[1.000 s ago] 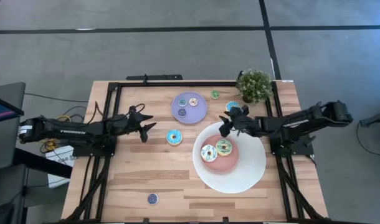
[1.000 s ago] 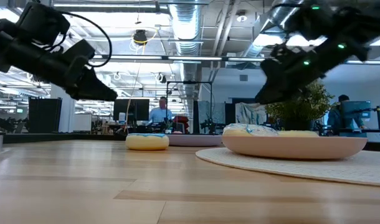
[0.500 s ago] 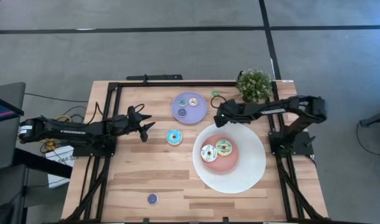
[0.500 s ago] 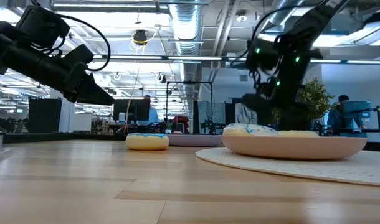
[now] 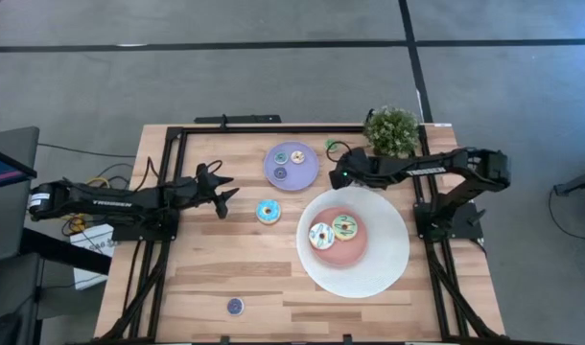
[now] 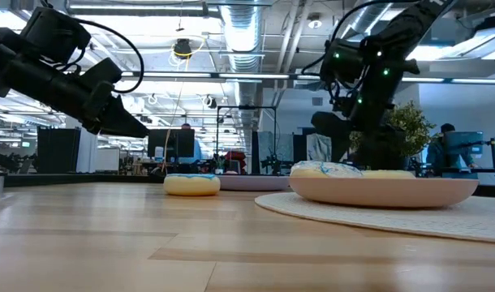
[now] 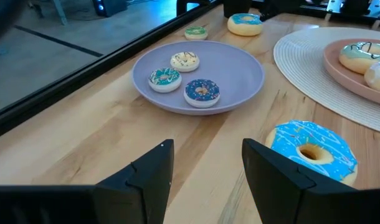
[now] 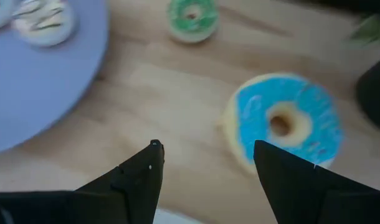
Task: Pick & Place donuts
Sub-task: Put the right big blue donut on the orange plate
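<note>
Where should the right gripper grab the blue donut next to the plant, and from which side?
Across the ring wall, one finger in the centre hole and one outside, coming straight down. The blue donut lies flat on the table with its hole facing up, and the right gripper hangs open above it. The tiny green donut and lavender plate lie clear of it, so any rim section probably works.

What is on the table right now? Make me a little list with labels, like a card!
Table: wooden table
Lavender plate: three tiny donuts on it
Big white plate: pink centre with two donuts
Blue donut: alone on the wood, ahead of the left gripper
Second blue donut: on the wood, just ahead of the right gripper
Tiny green donut: beside the lavender plate
Tiny purple donut: near the table's front edge
Plant: far right corner
Both grippers: open, holding nothing
</note>
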Tool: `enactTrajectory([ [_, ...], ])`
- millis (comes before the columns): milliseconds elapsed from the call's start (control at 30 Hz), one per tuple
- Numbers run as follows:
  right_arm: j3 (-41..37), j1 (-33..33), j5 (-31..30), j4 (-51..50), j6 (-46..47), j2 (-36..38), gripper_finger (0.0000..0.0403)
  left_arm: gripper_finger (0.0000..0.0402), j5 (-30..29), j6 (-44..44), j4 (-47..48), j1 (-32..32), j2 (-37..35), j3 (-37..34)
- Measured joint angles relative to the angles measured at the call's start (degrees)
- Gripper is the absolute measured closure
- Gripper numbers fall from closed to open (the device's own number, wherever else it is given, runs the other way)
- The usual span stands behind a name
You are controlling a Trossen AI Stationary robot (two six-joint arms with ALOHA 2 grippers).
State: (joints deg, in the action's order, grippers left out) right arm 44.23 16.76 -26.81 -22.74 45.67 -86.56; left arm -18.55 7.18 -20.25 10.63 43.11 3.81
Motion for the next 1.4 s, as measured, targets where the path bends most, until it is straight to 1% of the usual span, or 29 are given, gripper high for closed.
enactTrajectory([
  [100,0.00,2.26,0.61,-0.17,-0.40,-0.37,0.0164,0.0219,-0.05,-0.01,0.00,0.00,0.00,0.00],
  [233,-0.07,4.47,1.26,0.24,-0.41,-3.23,0.0164,0.0219,-0.15,0.08,0.00,0.00,0.00,0.00],
  [300,0.02,4.99,2.01,1.00,-1.11,-5.11,0.0164,0.0219,-0.14,0.12,0.06,0.00,0.00,0.00],
  [467,0.02,5.01,1.09,1.67,-1.18,-8.34,0.0170,0.0219,-0.13,0.16,0.31,0.00,0.00,0.00],
  [600,0.02,4.49,0.89,1.83,-1.17,-8.93,0.0200,0.0219,-0.13,0.17,0.31,0.01,0.00,0.00],
  [833,-0.05,4.32,0.99,1.82,-1.16,-7.68,0.0288,0.0219,-0.13,0.17,0.31,0.02,0.00,0.00],
  [967,-0.07,4.26,1.42,2.19,-1.13,-6.79,0.0325,0.0218,-0.13,0.17,0.31,0.02,0.00,0.00],
  [1133,-0.07,4.25,1.55,2.20,-1.13,-6.45,0.0344,0.0218,-0.11,0.16,0.33,0.02,0.00,0.00],
  [1267,-0.07,3.24,1.53,2.10,-1.12,-6.30,0.0347,0.0218,-0.09,0.16,0.33,0.02,0.00,0.00],
  [1400,-0.07,0.63,1.57,-0.09,0.02,-3.63,0.0347,0.0218,-0.09,0.17,0.38,0.02,0.00,0.00],
])
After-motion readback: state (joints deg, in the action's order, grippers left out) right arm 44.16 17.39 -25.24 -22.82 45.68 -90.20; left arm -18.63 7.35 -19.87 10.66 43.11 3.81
